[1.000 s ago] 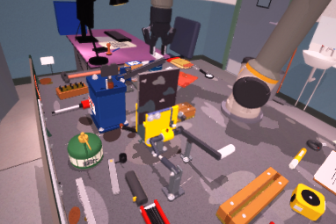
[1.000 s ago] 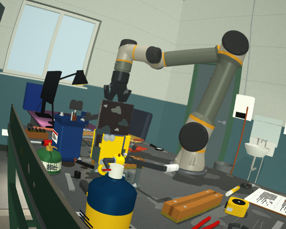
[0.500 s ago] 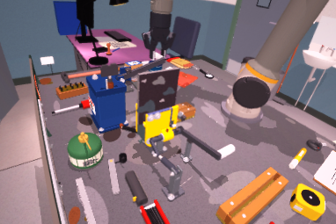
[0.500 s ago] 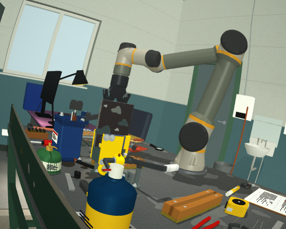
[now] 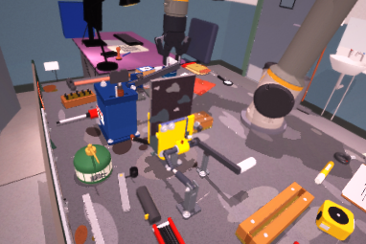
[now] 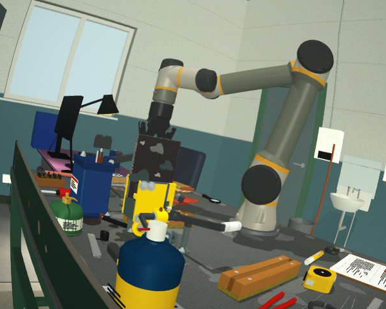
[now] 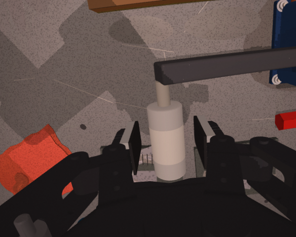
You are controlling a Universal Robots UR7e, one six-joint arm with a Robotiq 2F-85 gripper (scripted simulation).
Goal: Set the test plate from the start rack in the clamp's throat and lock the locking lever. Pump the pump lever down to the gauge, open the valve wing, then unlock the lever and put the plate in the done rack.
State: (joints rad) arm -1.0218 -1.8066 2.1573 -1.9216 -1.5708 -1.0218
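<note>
The dark mottled test plate [image 5: 172, 98] stands upright in the throat of the yellow clamp [image 5: 171, 135]. The locking lever [image 5: 221, 156] with its white tip juts out from the clamp's front toward the right. Left of the clamp stands the blue pump block [image 5: 115, 109], and its dark pump lever [image 5: 154, 73] reaches back to a white cylindrical handle [image 7: 166, 140]. My gripper [image 7: 165, 142] hangs over that handle, open, with the handle between the fingers, holding nothing. The valve wing is not clear to me.
The pump lever's dark bar [image 7: 229, 66] crosses just ahead of my fingers. An orange rack [image 5: 275, 213] lies at the front right, another orange block [image 7: 133, 3] beyond the handle. A red cloth [image 7: 28, 155] lies to the left in my wrist view. A green canister [image 5: 92, 164] stands front left.
</note>
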